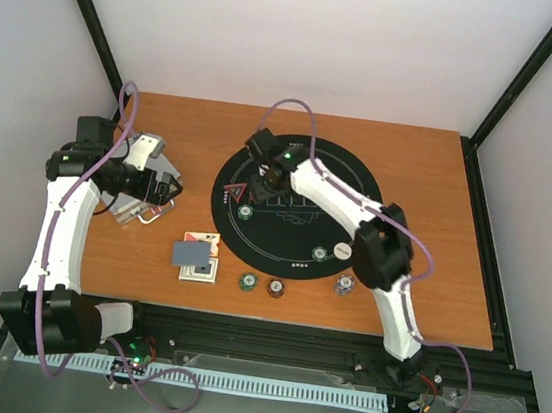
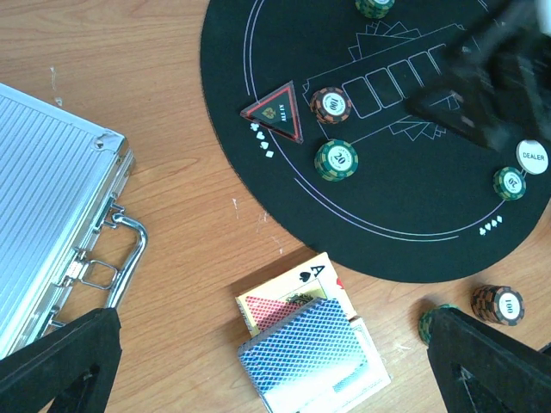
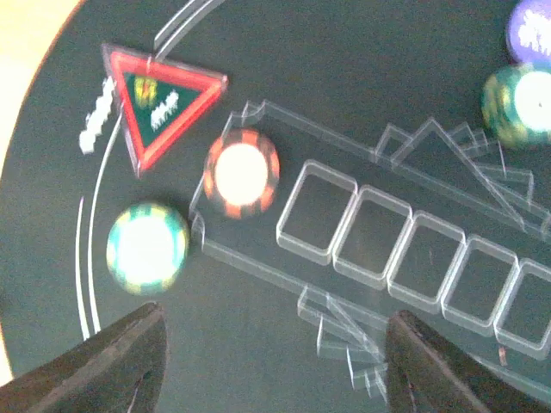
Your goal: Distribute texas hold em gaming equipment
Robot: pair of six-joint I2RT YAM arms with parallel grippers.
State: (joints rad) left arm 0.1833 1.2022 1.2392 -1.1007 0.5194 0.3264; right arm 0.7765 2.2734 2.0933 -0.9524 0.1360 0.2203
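Observation:
A stack of playing cards with a patterned back lies on the wood beside the black mat, an ace of spades showing under it. My left gripper hangs open above the silver case's handle side, holding nothing. On the mat a brown chip and a green chip lie next to a red-edged triangle marker. My right gripper hovers open just above the mat near them, with nothing between its fingers. A white dealer button and another green chip sit at the mat's near edge.
The silver aluminium case lies left of the cards, its handle towards them. Off the mat near the table's front edge are a green chip, a brown chip and a blue-white chip. More chips sit further along the mat.

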